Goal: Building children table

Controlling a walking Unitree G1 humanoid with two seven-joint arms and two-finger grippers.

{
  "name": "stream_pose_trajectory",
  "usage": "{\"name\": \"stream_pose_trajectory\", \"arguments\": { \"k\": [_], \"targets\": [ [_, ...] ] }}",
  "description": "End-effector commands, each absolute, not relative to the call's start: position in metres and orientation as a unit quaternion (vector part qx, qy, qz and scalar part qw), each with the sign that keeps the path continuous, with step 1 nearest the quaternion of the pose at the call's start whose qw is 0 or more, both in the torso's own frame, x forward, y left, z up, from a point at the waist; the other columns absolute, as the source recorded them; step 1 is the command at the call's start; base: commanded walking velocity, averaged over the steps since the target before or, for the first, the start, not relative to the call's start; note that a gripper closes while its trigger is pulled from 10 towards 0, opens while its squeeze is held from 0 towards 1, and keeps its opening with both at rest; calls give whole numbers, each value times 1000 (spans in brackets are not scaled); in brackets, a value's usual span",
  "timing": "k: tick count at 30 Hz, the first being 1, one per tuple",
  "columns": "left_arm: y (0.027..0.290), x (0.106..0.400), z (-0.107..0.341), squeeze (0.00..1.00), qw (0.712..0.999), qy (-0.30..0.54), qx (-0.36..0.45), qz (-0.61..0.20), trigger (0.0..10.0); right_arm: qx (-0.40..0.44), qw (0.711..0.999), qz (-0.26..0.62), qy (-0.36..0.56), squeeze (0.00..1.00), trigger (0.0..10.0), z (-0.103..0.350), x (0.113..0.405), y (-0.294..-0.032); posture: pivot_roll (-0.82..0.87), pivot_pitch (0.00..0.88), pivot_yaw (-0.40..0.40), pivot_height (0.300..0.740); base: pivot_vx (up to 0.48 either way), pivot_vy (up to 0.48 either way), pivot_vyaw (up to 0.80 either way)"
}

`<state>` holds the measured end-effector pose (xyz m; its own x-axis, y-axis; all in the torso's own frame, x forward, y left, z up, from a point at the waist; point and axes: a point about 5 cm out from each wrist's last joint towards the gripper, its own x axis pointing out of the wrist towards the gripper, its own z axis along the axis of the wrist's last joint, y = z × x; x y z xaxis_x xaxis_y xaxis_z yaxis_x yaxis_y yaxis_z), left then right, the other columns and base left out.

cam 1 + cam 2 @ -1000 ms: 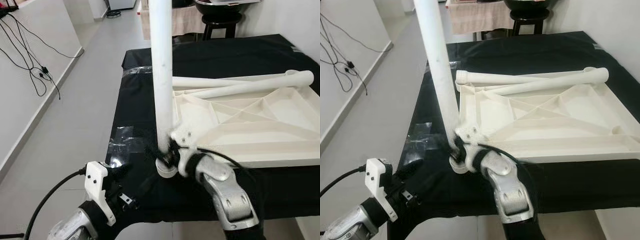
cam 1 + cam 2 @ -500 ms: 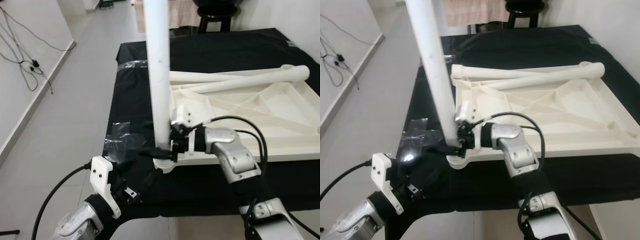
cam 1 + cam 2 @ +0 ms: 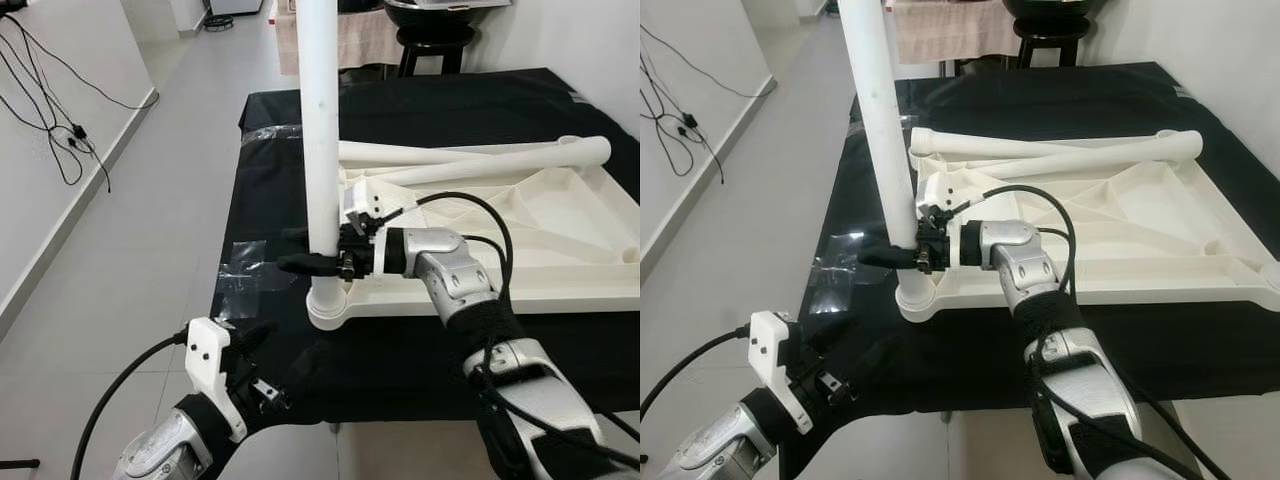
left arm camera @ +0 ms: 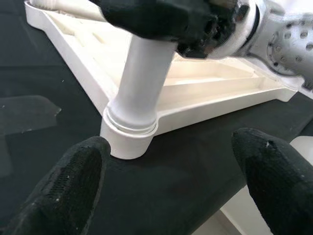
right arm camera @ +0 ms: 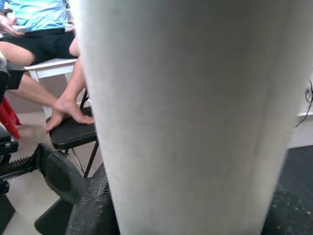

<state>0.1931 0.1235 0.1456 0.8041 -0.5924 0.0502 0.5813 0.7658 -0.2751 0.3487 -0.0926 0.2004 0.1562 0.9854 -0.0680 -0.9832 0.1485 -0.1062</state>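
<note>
Right arm reaches across leftward, its gripper (image 3: 322, 262) clamped with 2 fingers level. Left gripper (image 4: 166, 186) hovers low at the near edge, fingers spread.

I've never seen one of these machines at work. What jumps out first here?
A tall white leg stands upright in the corner socket of an upside-down white tabletop on a black-covered table. The right tool is clamped around that leg just above the socket. Two more white legs lie crossed along the tabletop's far edge.
</note>
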Motion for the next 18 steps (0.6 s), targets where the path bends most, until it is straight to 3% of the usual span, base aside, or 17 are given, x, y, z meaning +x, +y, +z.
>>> {"name": "stream_pose_trajectory", "arguments": {
  "k": [1,2,4,5,6,9,12,13,15,16,17,18],
  "targets": [
    [124,191,147,0,942,16,-126,-311,10000,-72,770,633,33,0,0,180,336,-100,-9,113,31,740,0,0,0],
    [125,189,148,0,943,15,-120,-310,10000,-89,853,510,63,0,0,162,329,-94,-5,123,20,740,0,0,0],
    [125,189,148,0,943,15,-120,-310,10000,-89,853,510,63,0,0,162,329,-94,-5,123,20,740,0,0,0],
    [126,189,148,0,944,13,-117,-309,10000,-56,942,323,70,0,0,154,322,-95,-9,123,22,740,0,0,0],
    [128,190,149,0,945,12,-115,-307,10000,-76,947,307,63,0,0,152,298,-89,-35,143,58,740,0,0,0],
    [128,190,148,0,945,12,-115,-305,10000,-60,947,308,68,0,0,152,292,-86,-52,114,65,740,0,0,0],
    [129,190,147,0,945,16,-116,-305,10000,-48,923,372,85,0,0,146,292,-77,-13,120,55,740,0,0,0],
    [129,191,147,0,944,19,-115,-308,10000,-40,919,380,99,0,4745,141,295,-73,-25,118,71,740,0,0,0],
    [129,191,147,0,944,20,-115,-309,10000,-51,914,387,112,0,4745,136,295,-70,-25,118,71,740,0,0,0],
    [130,191,147,0,944,21,-116,-307,10000,-39,909,400,113,0,10000,136,294,-69,-16,122,71,740,0,0,0],
    [130,191,147,0,945,21,-117,-306,10000,-24,896,431,105,1000,10000,139,294,-67,-17,119,70,740,0,0,0],
    [130,191,147,0,945,21,-117,-306,10000,-24,896,431,105,1000,10000,139,294,-67,-17,119,70,740,0,0,0]
  ]
}}
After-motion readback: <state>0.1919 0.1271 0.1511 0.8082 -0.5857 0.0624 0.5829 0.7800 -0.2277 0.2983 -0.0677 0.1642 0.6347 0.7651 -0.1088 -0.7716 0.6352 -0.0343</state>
